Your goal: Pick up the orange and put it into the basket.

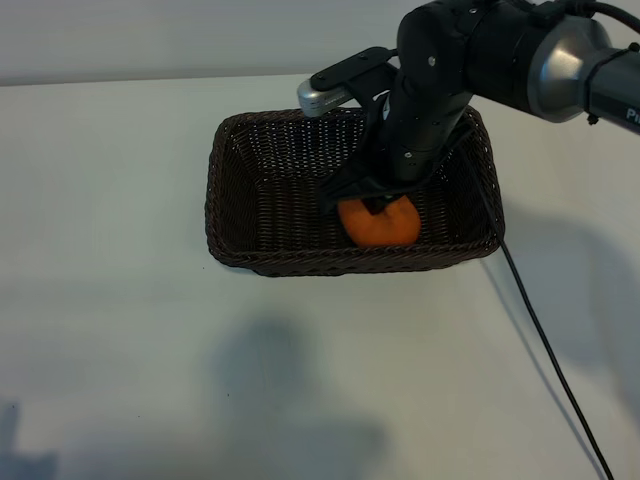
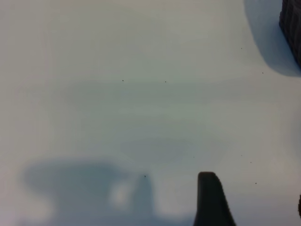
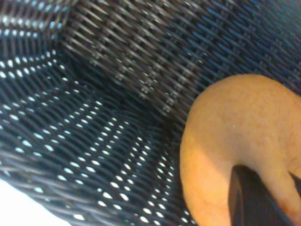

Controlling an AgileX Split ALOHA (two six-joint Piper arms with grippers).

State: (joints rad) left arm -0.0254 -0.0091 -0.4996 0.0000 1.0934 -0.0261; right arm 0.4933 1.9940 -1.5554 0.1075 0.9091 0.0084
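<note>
The dark-brown wicker basket (image 1: 250,170) stands at the back middle of the white table. My right gripper (image 1: 376,203) reaches down into its front right part and is shut on the top of the orange (image 1: 380,225), which sits just behind the front wall. Up close, the right wrist view shows the dimpled orange (image 3: 235,127) against the weave (image 3: 94,117), with one dark finger (image 3: 251,197) lying on the fruit. Whether the orange rests on the basket floor is hidden by the rim. My left gripper (image 2: 256,202) hangs open over bare table, away from the basket, nothing between its fingers.
A black cable (image 1: 550,340) runs from the basket's right side across the table to the front right. One corner of the basket (image 2: 292,23) shows in the left wrist view. The right arm (image 1: 480,60) leans in from the back right.
</note>
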